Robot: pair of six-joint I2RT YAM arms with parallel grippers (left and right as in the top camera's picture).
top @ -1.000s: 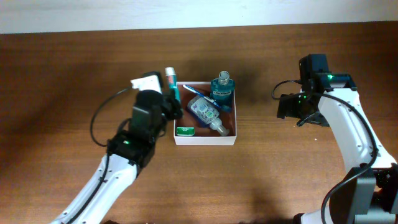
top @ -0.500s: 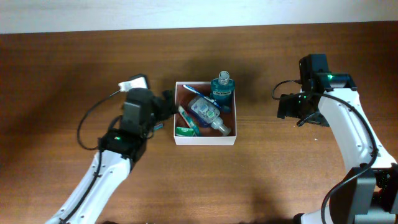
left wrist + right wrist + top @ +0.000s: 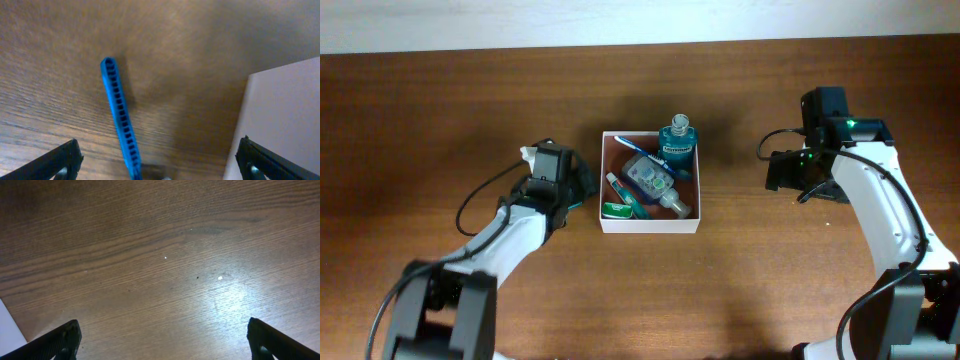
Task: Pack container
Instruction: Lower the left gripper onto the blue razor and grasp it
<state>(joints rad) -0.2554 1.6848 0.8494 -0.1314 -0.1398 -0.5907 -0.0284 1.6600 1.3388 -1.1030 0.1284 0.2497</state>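
The container sits mid-table, part-filled. Probably light, with stiff thin walls, so pinch a rim. Left fingers are spread wide over a blue comb beside its wall. Right fingers are spread, empty.

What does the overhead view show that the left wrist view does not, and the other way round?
Only overhead: the inside of the container, with a teal bottle and a clear pump bottle in it, plus the right gripper off to the side. Only left wrist: a clear view of a blue comb lying on the wood beside the container's white wall; only a bit of it shows overhead. Both: the wooden table, the container's white outer wall and the open left gripper.
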